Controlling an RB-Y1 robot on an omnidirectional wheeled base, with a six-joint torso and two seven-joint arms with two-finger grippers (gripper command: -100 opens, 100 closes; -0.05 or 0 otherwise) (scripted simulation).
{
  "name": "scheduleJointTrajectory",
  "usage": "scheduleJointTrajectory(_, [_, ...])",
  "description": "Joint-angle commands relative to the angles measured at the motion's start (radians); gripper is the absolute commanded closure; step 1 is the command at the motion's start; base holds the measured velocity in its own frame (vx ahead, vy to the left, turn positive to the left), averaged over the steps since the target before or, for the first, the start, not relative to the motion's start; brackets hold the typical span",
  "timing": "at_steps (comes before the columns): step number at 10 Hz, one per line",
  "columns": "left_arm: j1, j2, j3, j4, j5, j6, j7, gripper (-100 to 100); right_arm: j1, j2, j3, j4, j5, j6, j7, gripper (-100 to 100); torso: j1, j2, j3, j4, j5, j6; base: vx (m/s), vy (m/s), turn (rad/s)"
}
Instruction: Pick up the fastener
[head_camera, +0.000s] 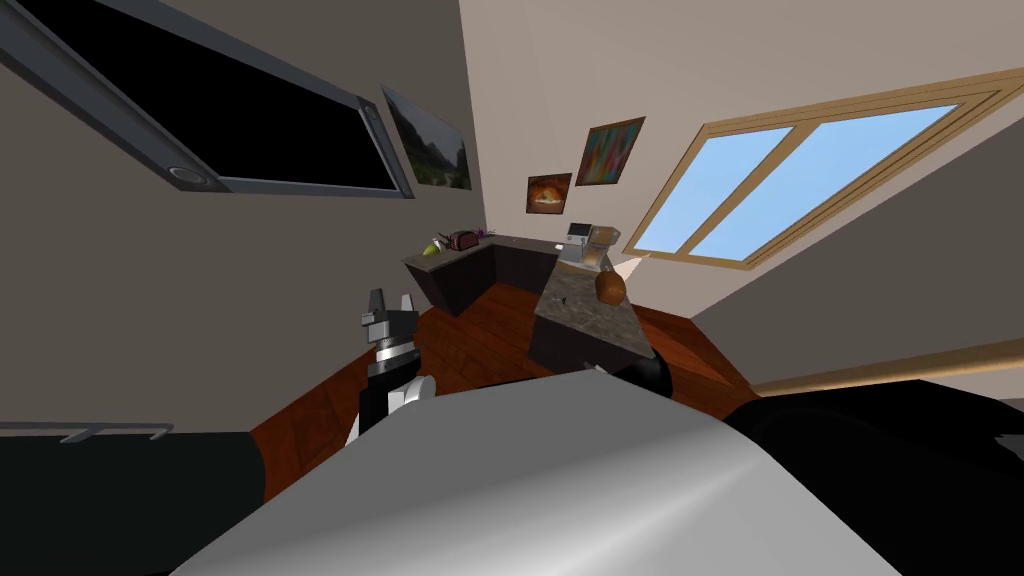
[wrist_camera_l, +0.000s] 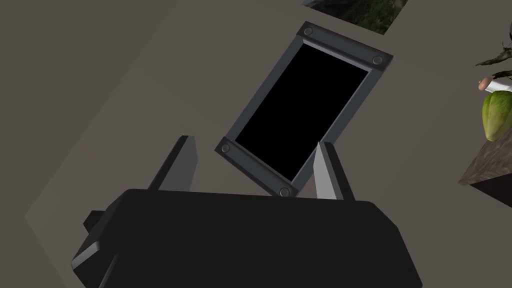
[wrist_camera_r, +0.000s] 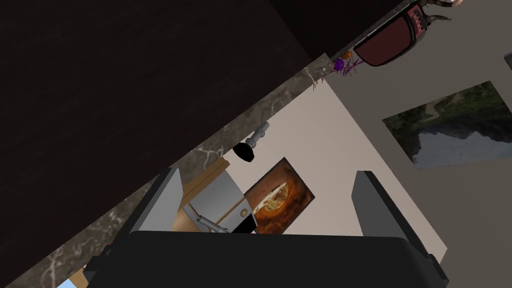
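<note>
My left gripper (head_camera: 390, 304) is raised over the wooden floor, left of the counters, and stands open (wrist_camera_l: 255, 161) with nothing between its fingers. It faces a wall. My right gripper (wrist_camera_r: 270, 200) is open too and holds nothing. It looks along the stone edge of a countertop (wrist_camera_r: 210, 150) and a dark cabinet front (wrist_camera_r: 125, 75). A dark joint of the right arm (head_camera: 650, 372) shows by the near end of the island counter (head_camera: 590, 318). A few tiny things (head_camera: 564, 300) lie on the island's stone top. They are too small to name.
Dark cabinets with stone tops form an L at the back. On them are a red toaster (head_camera: 464, 240) and a green vegetable (head_camera: 430, 250); a grey appliance (head_camera: 590, 243) stands at the far end of the island. A brown rounded thing (head_camera: 610, 288) sits on the island. Red-brown wooden floor (head_camera: 470, 340) lies between me and the counters.
</note>
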Motion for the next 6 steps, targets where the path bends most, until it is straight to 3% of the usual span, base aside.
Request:
scheduleJointTrajectory(1, [0.0, 0.0, 0.0, 0.0, 0.0, 0.0, 0.0, 0, 0.012, -0.05, 0.016, 0.05, 0.023, -0.007, 0.02, -100, 0.0, 0.0, 0.0, 0.0, 0.0, 0.0, 0.051, 0.056, 0.063])
scheduleJointTrajectory(3, [0.0, 0.0, 0.0, 0.0, 0.0, 0.0, 0.0, 0, 0.012, -0.056, 0.016, 0.083, 0.023, -0.007, 0.02, -100, 0.001, -0.001, -0.001, 0.0, 0.0, 0.0, 0.042, 0.046, 0.013])
scheduleJointTrajectory(6, [0.0, 0.0, 0.0, 0.0, 0.0, 0.0, 0.0, 0, 0.041, -0.16, 0.046, 0.179, 0.069, -0.009, 0.06, -100, 0.002, -0.001, 0.0, 0.0, 0.0, 0.0, 0.066, 0.078, 0.052])
